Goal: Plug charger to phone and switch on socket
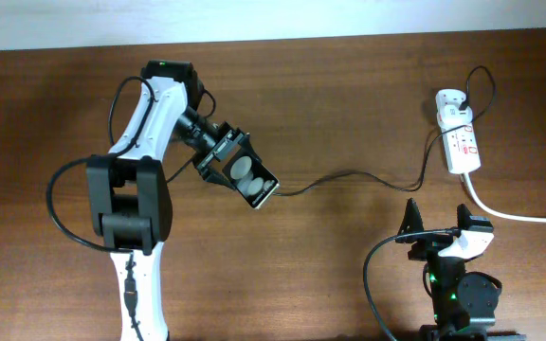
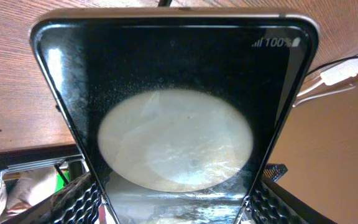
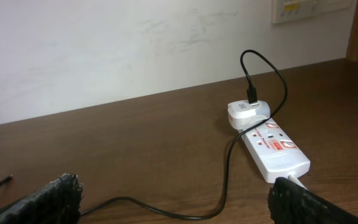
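Observation:
My left gripper [image 1: 236, 161] is shut on the phone [image 1: 256, 187], a black slab with two white discs, and holds it at an angle over the table's middle left. In the left wrist view the phone [image 2: 173, 74] fills the frame between the fingers [image 2: 176, 208], and its screen reads 100%. The charger cable [image 1: 349, 175] runs from under the phone to the white adapter [image 1: 451, 102] in the socket strip [image 1: 464, 150]. The tip is not in the port. My right gripper [image 1: 436, 223] is open and empty below the strip, with cable [image 3: 227, 168] and strip [image 3: 275, 149] ahead of its fingers [image 3: 179, 208].
The strip's thick white cord [image 1: 515, 214] runs off to the right edge, close to my right gripper. The table is brown wood. A white wall stands behind the far edge in the right wrist view [image 3: 135, 50].

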`<action>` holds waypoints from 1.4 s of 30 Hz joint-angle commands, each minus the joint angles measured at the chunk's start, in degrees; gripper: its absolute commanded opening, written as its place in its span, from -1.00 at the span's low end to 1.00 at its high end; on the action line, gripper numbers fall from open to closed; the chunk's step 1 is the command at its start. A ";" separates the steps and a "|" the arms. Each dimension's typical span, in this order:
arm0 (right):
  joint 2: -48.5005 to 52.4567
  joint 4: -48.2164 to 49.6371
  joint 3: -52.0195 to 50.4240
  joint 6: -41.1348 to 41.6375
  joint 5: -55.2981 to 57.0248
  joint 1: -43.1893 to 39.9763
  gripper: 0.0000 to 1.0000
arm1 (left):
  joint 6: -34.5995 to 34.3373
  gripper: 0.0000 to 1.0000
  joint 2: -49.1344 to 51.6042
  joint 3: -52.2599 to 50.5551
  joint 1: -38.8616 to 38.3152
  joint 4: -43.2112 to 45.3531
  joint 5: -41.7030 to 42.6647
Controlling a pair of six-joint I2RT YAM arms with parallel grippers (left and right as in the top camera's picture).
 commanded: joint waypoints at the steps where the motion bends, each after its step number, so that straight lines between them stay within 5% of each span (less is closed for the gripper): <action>1: -0.37 -0.37 -0.28 0.09 0.70 0.31 0.97 | -0.52 -1.00 0.20 1.11 0.24 -0.46 2.27; 18: -0.37 -0.39 -0.28 0.87 -0.96 0.31 0.97 | 4.31 -1.00 0.20 1.11 2.73 -0.46 4.11; 23: -0.39 1.81 -0.28 23.58 -37.81 0.31 0.97 | 4.26 -1.00 0.20 1.11 2.73 -0.44 4.11; 29: -0.37 4.13 -0.28 39.50 -48.94 0.31 0.97 | 4.22 -1.00 0.20 1.11 2.73 -0.44 4.09; 37: 2.89 12.07 2.64 39.04 -51.98 0.31 0.97 | 4.22 -1.00 0.20 1.11 2.73 -0.42 4.09; 42: 22.14 11.15 12.52 31.21 -51.32 2.62 0.97 | 4.22 -1.00 0.20 1.11 2.73 -0.39 4.07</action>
